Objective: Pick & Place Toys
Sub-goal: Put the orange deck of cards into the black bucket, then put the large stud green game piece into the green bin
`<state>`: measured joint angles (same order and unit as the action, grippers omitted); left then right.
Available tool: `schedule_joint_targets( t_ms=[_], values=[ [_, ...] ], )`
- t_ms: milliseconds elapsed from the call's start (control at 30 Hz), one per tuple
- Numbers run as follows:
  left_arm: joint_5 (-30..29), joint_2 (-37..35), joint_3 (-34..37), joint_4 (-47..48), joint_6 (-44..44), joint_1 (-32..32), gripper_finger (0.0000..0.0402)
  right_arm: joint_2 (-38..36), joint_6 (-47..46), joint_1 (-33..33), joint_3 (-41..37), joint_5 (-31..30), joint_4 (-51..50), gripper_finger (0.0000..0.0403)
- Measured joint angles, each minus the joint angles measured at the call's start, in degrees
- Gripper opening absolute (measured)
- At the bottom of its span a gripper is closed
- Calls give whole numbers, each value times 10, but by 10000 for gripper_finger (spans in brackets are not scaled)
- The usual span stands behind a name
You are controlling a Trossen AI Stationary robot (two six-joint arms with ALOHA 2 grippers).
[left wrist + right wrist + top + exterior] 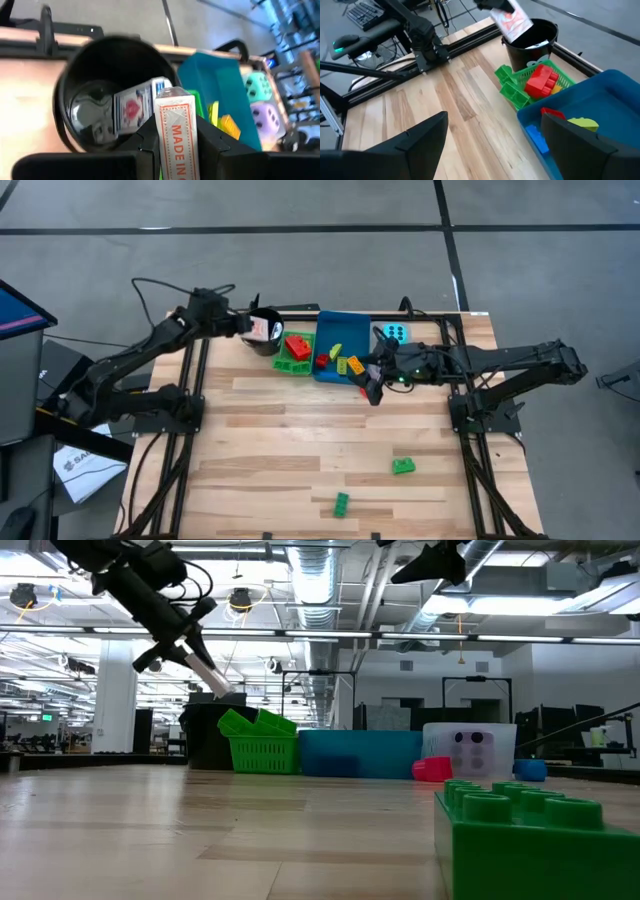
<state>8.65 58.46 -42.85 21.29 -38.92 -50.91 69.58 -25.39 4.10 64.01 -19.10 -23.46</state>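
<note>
One white card pack [176, 132] sits pinched in your left end effector [177, 145] above the black cup [100, 95] at the high view's upper middle; released off-center, it could catch the rim and drop to the table [300, 430], while the right end effector [372, 385] hovers spread and empty by the blue tray [340, 325].

A black cup [264, 332] is set near the far edge of the wooden table [300, 450]. A green tray [292, 352] is placed just beside the cup. A blue tray [341, 345] is placed on the other side of the green tray. A clear tray [470, 750] is seen past the blue tray, farther from the cup.
</note>
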Motion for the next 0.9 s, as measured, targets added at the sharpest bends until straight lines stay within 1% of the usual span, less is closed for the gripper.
schedule_joint_targets(
  t_ms=[133, 300, 367, 467, 667, 800, 900],
  values=[
    [19, 0, 0, -15, 1, -35, 63, 0, 6, 0, 0, 2, 0, 314],
    [23, 0, 0, -5, 1, -41, 69, 0, 22, 0, 0, 2, 0, 314],
    [23, 0, 0, -13, 1, -39, 92, 0, 30, 0, 0, 2, 0, 314],
    [19, 0, 0, -34, 1, -39, 138, 0, 34, -1, 0, 2, -1, 314],
    [5, 0, 0, -35, 1, -39, 220, 0, 35, -1, 0, 10, -1, 314],
    [16, -3, 0, -34, 1, -39, 255, 0, 35, -1, 0, 11, -1, 314],
    [50, -18, 0, -42, 1, -33, 264, -1, 35, -1, 0, 12, -1, 314]
  ],
)
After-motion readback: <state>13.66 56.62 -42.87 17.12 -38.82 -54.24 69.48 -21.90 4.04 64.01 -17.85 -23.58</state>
